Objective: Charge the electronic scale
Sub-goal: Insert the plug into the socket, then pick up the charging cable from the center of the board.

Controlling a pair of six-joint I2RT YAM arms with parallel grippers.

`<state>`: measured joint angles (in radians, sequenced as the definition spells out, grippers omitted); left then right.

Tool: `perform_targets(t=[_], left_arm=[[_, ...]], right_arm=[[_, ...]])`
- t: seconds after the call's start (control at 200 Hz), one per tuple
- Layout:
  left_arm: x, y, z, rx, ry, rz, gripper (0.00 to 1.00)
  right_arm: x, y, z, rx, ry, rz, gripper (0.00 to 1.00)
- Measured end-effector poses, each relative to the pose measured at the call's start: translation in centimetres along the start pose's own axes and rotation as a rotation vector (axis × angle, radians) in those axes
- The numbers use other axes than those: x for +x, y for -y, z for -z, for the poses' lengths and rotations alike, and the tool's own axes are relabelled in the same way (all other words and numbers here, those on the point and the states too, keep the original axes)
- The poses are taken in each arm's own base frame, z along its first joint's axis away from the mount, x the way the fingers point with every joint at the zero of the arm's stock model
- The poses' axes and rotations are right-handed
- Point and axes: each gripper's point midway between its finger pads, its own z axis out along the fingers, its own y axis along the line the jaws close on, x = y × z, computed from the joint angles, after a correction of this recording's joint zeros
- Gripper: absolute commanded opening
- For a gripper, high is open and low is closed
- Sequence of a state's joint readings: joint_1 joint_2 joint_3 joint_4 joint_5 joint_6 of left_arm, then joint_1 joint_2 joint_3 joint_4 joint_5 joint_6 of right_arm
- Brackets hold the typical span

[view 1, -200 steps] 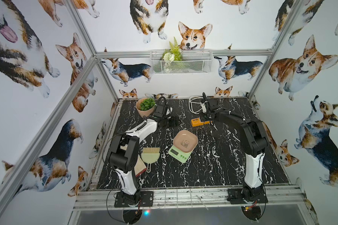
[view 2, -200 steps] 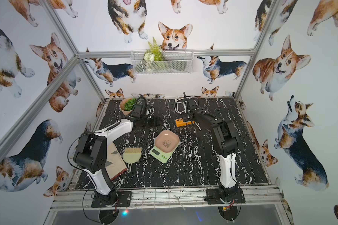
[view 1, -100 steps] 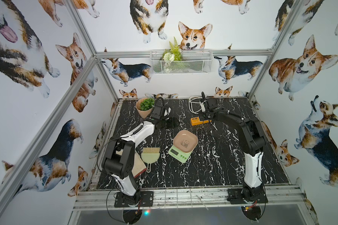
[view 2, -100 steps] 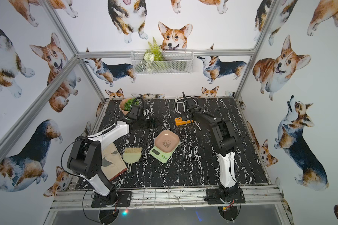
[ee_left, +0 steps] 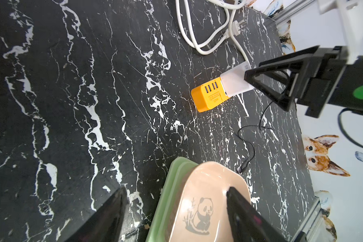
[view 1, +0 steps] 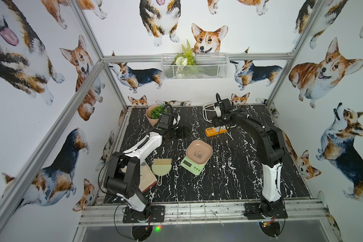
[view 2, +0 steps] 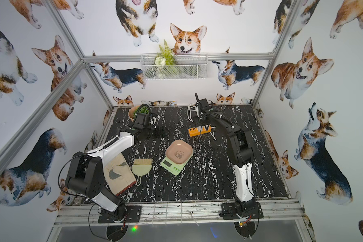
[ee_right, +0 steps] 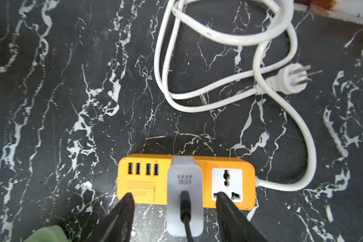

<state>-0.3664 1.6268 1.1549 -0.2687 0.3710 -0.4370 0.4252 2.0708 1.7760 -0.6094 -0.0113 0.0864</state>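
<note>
Glossy marble-look tabletop, matt orange plastic power strip, smooth green plastic electronic scale

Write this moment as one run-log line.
right gripper: open, astride charger | charger: plugged in power strip | left gripper: open, empty | electronic scale: untouched

The electronic scale runs off the left wrist view's edge. The black cable beside it is plugged into the charger. In a top view the left arm hides part of the mitt.
</note>
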Motion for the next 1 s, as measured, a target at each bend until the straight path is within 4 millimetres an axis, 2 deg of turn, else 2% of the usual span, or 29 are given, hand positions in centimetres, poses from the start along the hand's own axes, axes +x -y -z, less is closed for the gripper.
perform_targets(t=[0.11, 0.265, 0.375, 0.47, 0.595, 0.655, 0.72, 0.776, 0.861, 1.001], left_arm=[[0.4, -0.2, 0.3, -0.006, -0.01, -0.002, 0.78], [0.4, 0.0, 0.7, -0.004, -0.006, -0.018, 0.78], [0.2, 0.2, 1.0, -0.004, 0.004, -0.034, 0.78], [0.1, 0.3, 1.2, 0.0, 0.011, -0.042, 0.77], [-0.1, 0.5, 1.2, 0.011, 0.021, -0.048, 0.77], [-0.1, 0.7, 1.2, 0.017, 0.024, -0.048, 0.77], [-0.2, 1.1, 1.0, 0.027, 0.028, -0.053, 0.77], [-0.1, 1.4, 0.8, 0.035, 0.026, -0.06, 0.77], [0.2, 2.1, 0.4, 0.046, 0.019, -0.062, 0.76], [0.6, 3.5, 0.2, 0.062, 0.021, -0.095, 0.75]], right_arm=[[-0.8, -0.5, 2.3, -0.026, 0.017, 0.004, 0.72], [-1.1, -1.0, 6.8, -0.052, 0.054, 0.005, 0.71], [0.6, -1.0, 9.6, -0.065, 0.054, -0.003, 0.68], [3.5, -0.7, 11.1, -0.078, 0.022, -0.044, 0.67], [8.3, 0.5, 11.5, -0.107, -0.048, -0.174, 0.64], [10.8, 1.4, 11.3, -0.108, -0.086, -0.259, 0.64], [13.4, 2.3, 10.9, -0.105, -0.121, -0.356, 0.59], [15.0, 2.7, 10.4, -0.102, -0.141, -0.424, 0.59], [16.9, 2.9, 9.5, -0.101, -0.172, -0.499, 0.56], [17.9, 2.9, 8.0, -0.099, -0.184, -0.592, 0.52]])
